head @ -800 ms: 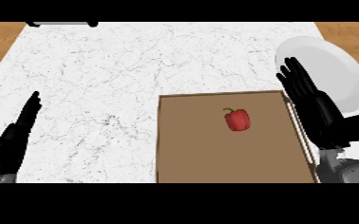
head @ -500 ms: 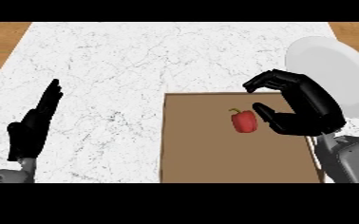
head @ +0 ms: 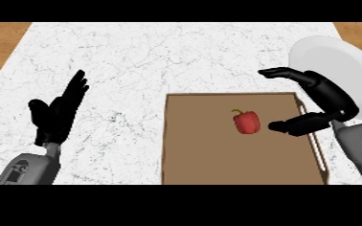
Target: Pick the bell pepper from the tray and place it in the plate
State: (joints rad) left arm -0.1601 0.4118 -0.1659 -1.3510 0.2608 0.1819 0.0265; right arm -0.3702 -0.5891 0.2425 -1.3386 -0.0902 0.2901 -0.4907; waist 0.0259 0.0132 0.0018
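Right hand [head: 318, 103] at frame's right, fingers and thumb spread apart in a wide curl, holding nothing, now lowered beside the bell pepper [head: 246, 122] after standing straight at the tray's edge. Pepper untouched at tray [head: 212, 163] centre. Grasp probably next. Plate [head: 332, 57] waiting upper right. Left hand [head: 58, 112] resting open, lower left.

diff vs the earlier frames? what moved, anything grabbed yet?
The right robot hand went from flat and upright beside the brown rectangular tray to curled, fingers above and thumb below, open toward the red bell pepper; there is a gap, so nothing is grabbed. The left robot hand remains open at the view's left. Pepper still on the tray; white round plate unchanged.
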